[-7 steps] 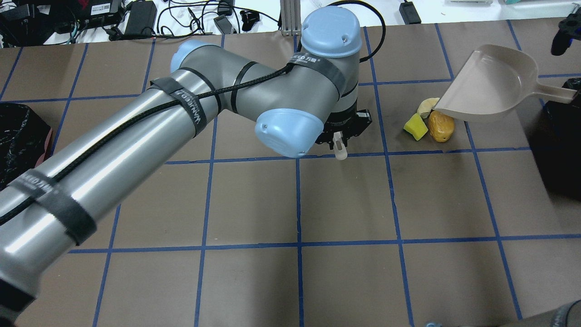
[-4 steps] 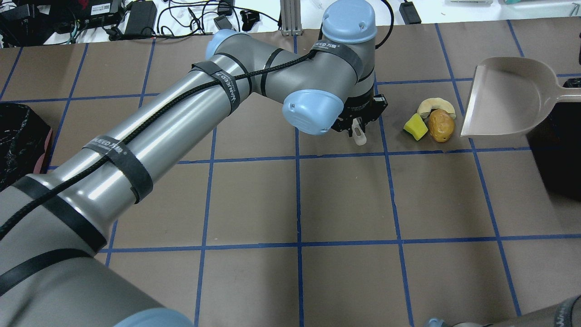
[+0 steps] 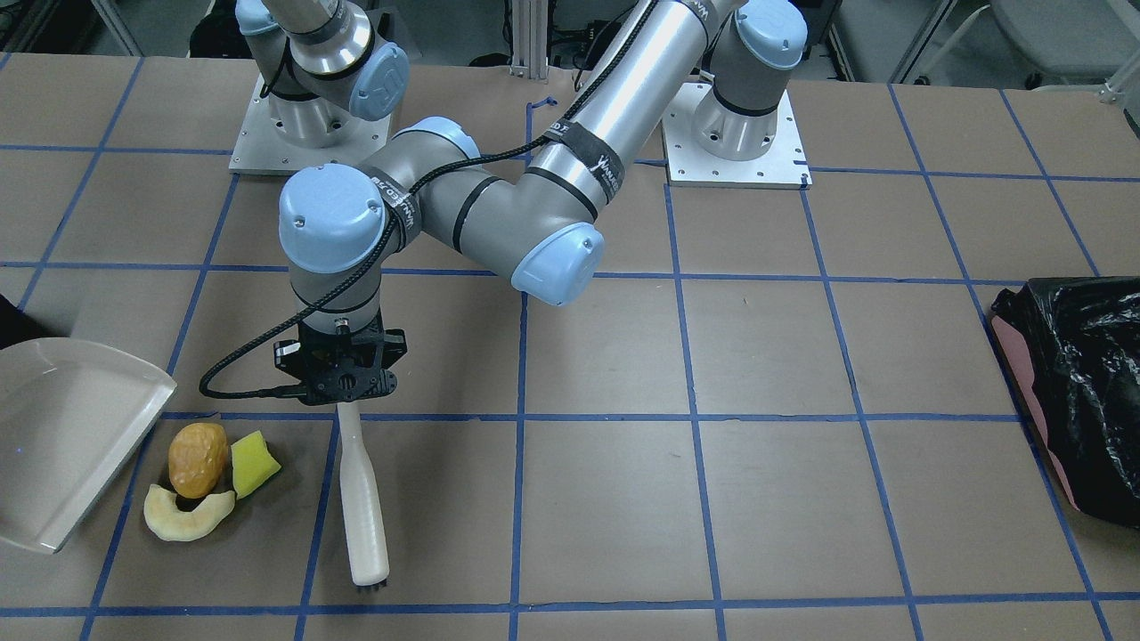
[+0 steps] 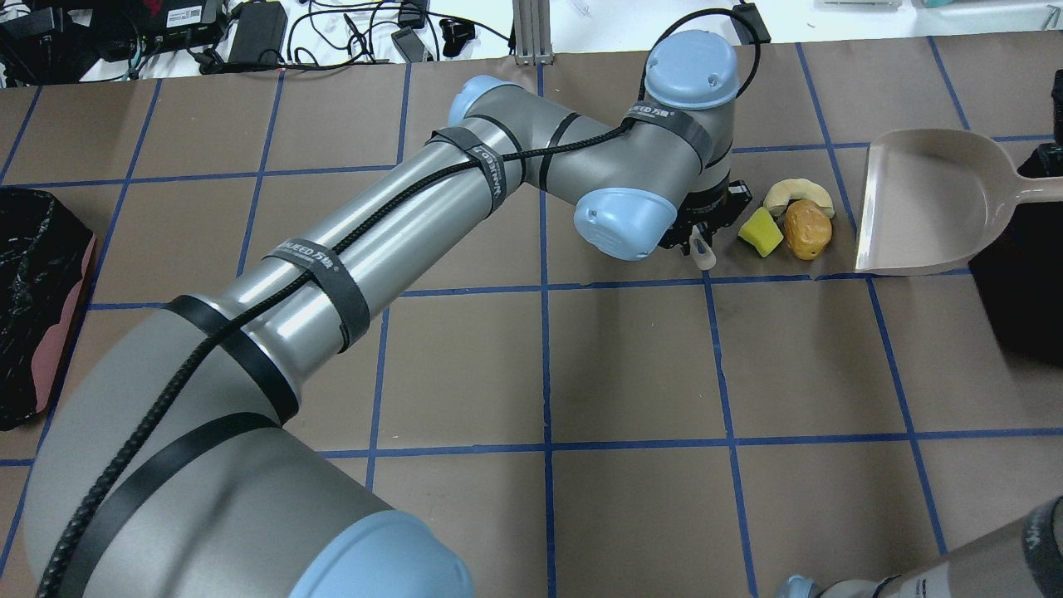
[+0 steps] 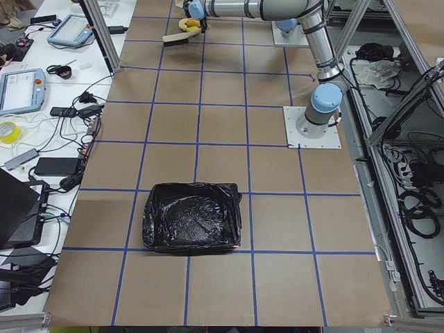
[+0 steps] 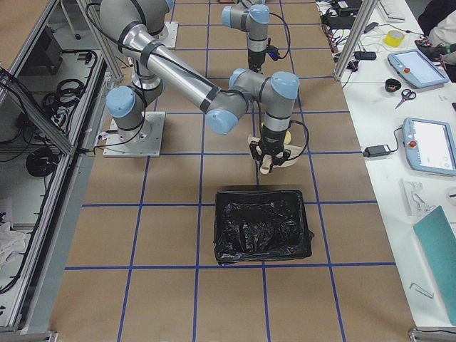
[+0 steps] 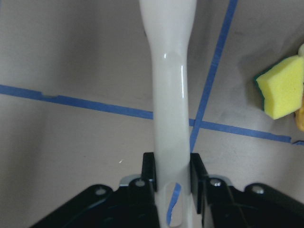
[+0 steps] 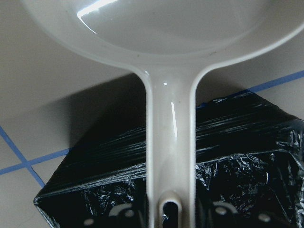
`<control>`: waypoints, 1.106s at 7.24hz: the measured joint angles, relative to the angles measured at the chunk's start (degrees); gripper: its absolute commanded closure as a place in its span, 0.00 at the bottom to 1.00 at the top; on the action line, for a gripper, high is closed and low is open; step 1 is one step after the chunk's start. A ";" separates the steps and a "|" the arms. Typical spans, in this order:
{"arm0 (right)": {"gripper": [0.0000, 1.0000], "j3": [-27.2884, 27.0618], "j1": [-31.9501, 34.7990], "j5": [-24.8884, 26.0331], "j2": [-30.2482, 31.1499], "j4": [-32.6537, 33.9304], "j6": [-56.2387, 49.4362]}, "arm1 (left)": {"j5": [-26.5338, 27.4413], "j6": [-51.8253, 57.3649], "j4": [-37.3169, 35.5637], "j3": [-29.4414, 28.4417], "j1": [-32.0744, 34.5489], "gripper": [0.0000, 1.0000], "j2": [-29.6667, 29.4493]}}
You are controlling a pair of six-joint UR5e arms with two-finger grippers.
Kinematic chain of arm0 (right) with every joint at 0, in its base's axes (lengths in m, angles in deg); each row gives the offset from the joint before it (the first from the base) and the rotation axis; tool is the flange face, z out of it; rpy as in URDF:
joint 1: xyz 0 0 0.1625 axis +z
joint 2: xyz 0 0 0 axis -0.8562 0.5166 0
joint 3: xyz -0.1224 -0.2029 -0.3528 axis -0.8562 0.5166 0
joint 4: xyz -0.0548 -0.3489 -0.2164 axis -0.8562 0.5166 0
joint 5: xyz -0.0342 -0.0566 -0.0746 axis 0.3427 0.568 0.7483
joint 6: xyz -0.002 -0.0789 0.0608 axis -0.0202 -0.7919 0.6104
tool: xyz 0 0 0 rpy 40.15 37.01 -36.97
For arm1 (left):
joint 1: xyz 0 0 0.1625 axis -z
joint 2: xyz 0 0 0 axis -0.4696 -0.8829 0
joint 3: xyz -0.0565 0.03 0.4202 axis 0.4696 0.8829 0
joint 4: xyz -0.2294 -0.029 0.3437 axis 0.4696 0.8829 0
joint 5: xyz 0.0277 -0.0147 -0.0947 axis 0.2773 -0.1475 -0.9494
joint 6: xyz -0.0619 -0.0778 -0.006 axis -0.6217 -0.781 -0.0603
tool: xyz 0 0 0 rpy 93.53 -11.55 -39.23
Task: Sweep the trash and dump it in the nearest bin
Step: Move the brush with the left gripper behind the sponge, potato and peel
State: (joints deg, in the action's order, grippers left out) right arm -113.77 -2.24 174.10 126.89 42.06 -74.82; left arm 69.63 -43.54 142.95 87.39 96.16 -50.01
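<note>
Jaws of the left gripper point(image 7: 172, 176) sit closed on the pale handle of the brush point(image 7: 168, 95), one black pad on each side of it, low in the left wrist view. In the front-facing view the brush runs from that gripper, left of centre, down towards the bottom edge and ends in short dark bristles. The sponge wedge point(image 3: 252, 463), yellow with a green edge, lies just left of the handle there, apart from it. It touches the brown potato-like lump point(image 3: 198, 458), and the pale crescent slice point(image 3: 187, 516) curls just below both. The three sit together in the lower left of the frame.

The right gripper point(image 8: 171, 211) shows only at the bottom edge of its wrist view, closed round the handle of the dustpan point(image 8: 166, 28). In the overhead view the beige dustpan's open mouth faces the trash from the right, near the lump but apart from it. A black-bagged bin point(image 4: 1017, 307) stands at the right edge under the pan's handle. A second black-bagged bin point(image 4: 37, 307) sits at the far left edge. Blue tape lines cross the brown table point(image 4: 631, 365).
</note>
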 measured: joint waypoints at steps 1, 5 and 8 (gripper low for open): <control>0.98 -0.28 -0.02 -0.18 -0.57 0.18 -0.05 | -0.01 -1.16 -0.07 -1.36 0.62 1.00 -1.32; 0.98 -0.52 -0.01 -0.45 -3.49 1.33 0.97 | -0.72 -3.87 -1.50 -5.10 3.42 1.00 -4.91; 0.97 -0.53 0.32 -0.78 -4.26 1.90 1.19 | -0.83 -5.54 -1.59 -6.96 5.90 1.00 -6.62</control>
State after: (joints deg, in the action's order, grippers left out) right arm -114.30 -1.91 173.32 122.63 43.96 -73.63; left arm 68.80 -49.08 141.36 80.42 102.06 -56.63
